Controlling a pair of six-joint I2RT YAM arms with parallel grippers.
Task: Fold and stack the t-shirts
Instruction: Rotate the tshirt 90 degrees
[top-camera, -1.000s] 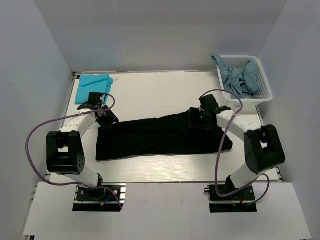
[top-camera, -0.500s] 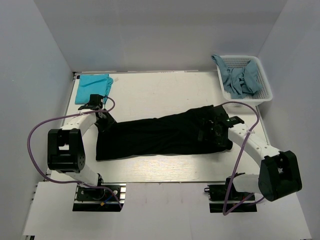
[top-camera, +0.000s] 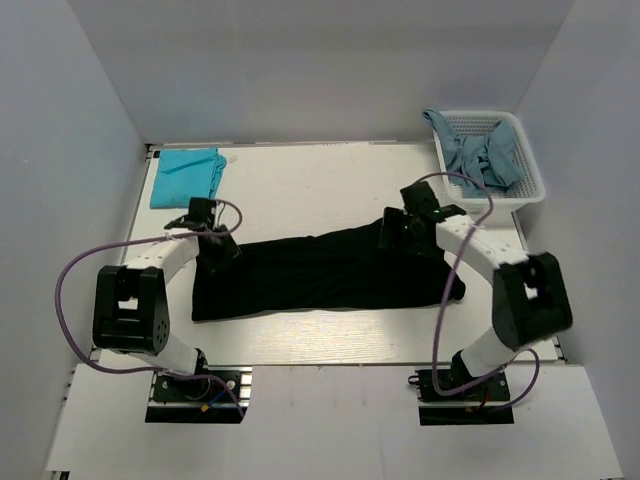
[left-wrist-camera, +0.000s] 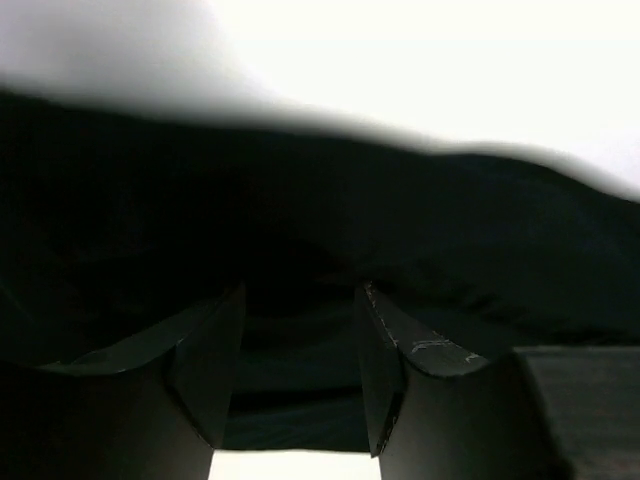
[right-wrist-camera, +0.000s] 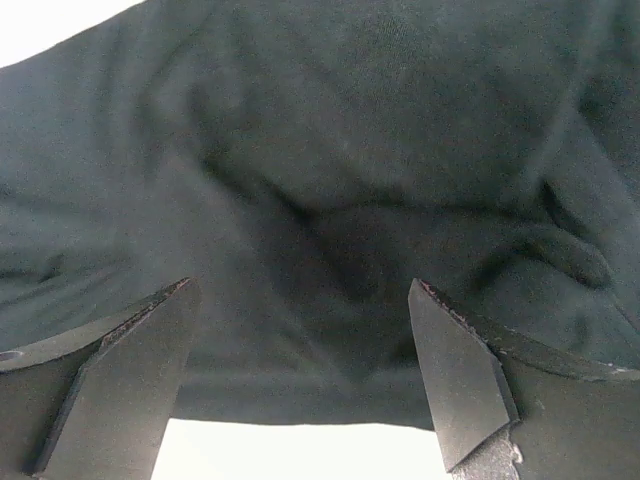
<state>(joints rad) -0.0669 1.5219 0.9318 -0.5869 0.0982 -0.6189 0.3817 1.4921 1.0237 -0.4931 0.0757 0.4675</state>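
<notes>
A large black t-shirt (top-camera: 320, 270) lies folded into a long band across the table. My left gripper (top-camera: 217, 250) hovers at its upper left corner, jaws open with black cloth (left-wrist-camera: 300, 240) between and below the fingertips. My right gripper (top-camera: 397, 232) is over the shirt's upper right end, jaws wide open above black cloth (right-wrist-camera: 330, 200). A folded teal t-shirt (top-camera: 186, 176) lies at the far left. Greyish-blue t-shirts (top-camera: 478, 158) are heaped in the basket.
A white mesh basket (top-camera: 533, 180) stands at the far right corner. Purple cables loop from both arms. Grey walls close in the table on three sides.
My right arm swung out to the right and down half a second ago, then came back to the shirt's upper right end. My left gripper moved slightly down onto the shirt corner.
</notes>
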